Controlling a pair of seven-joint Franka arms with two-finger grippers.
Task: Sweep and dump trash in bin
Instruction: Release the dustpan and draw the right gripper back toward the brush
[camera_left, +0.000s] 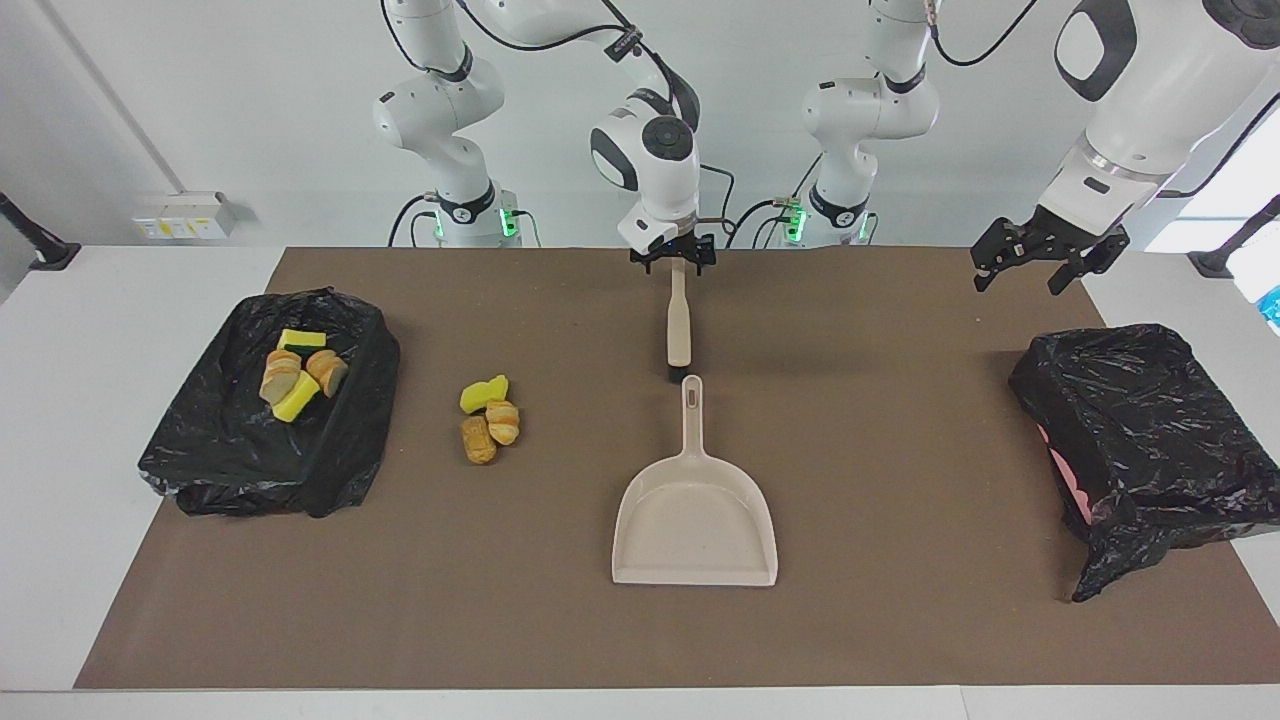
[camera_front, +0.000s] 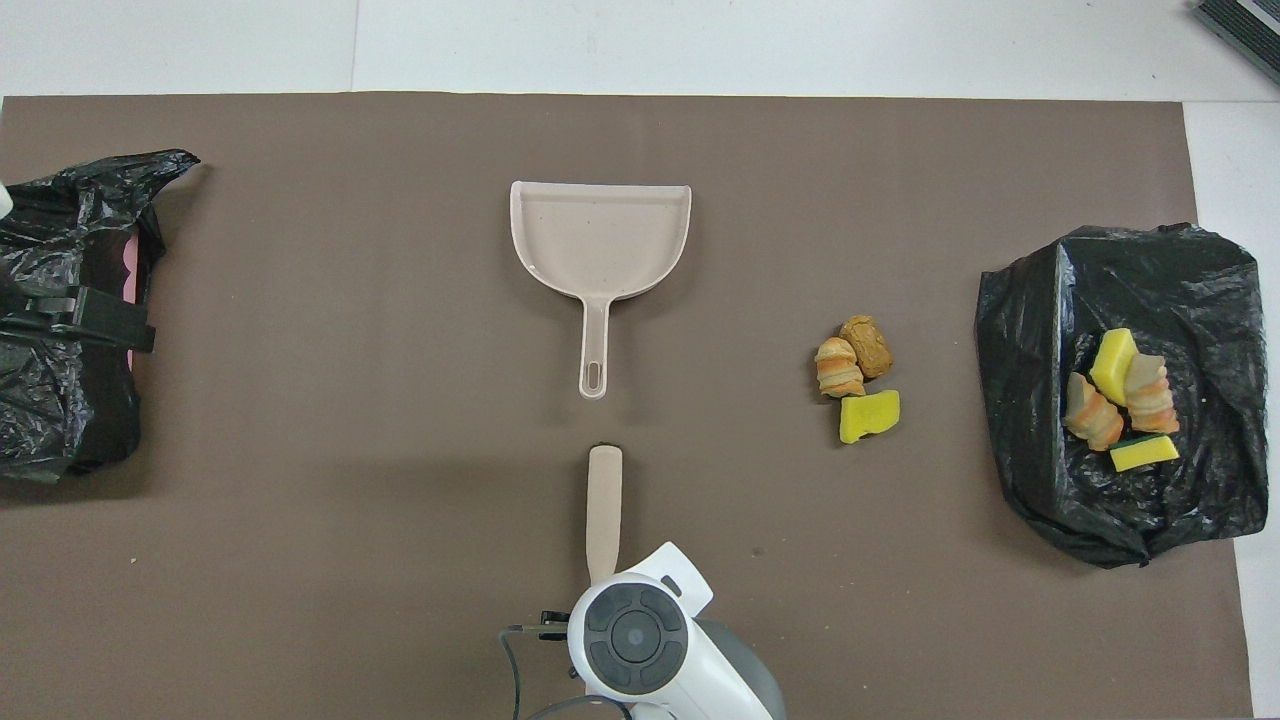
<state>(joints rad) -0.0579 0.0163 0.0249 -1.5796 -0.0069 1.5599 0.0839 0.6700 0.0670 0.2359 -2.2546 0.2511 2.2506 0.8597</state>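
Three trash scraps (camera_left: 488, 415) lie together on the brown mat, one yellow sponge chunk and two orange-brown bread-like pieces (camera_front: 860, 385). Several more lie in the black-bagged bin (camera_left: 230, 450) at the right arm's end (camera_front: 1200, 300). The beige brush (camera_left: 679, 320) lies flat mid-table, handle toward the robots (camera_front: 604, 510). My right gripper (camera_left: 676, 262) is open, its fingers on either side of the handle's end. The beige dustpan (camera_left: 695, 510) lies empty just farther out (camera_front: 600, 240). My left gripper (camera_left: 1020, 285) is open in the air over the mat's corner by the other bin.
A second black-bagged bin (camera_left: 1150, 430) with pink showing at its side stands at the left arm's end (camera_front: 60, 420). The mat (camera_left: 900, 620) covers most of the white table. In the overhead view my right wrist hides its own fingers.
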